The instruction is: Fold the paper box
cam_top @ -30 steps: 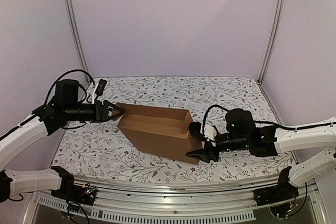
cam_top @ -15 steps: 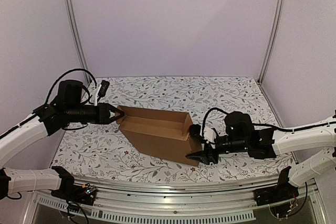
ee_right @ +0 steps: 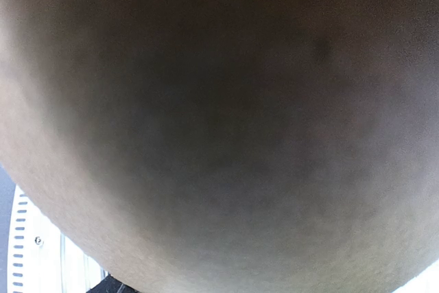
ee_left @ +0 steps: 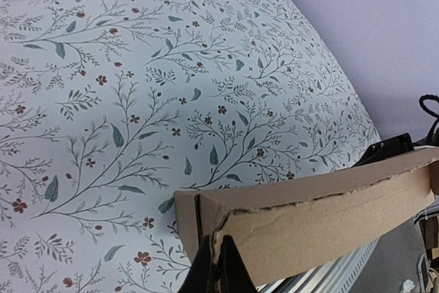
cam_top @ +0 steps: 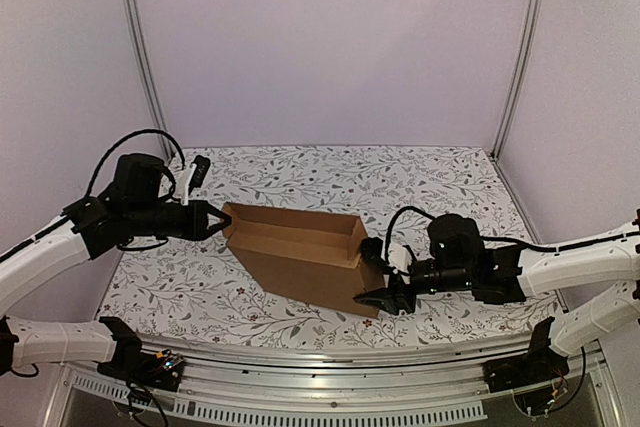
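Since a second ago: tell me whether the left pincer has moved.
Yes. The left pincer closed on the paper box's left corner, its body edging slightly right against the left frame post.

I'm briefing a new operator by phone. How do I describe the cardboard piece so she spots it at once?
Start at the floral-print table. At its middle, between the left gripper and the right gripper, lies the paper box, a long open trough. It is the only plain brown thing there.
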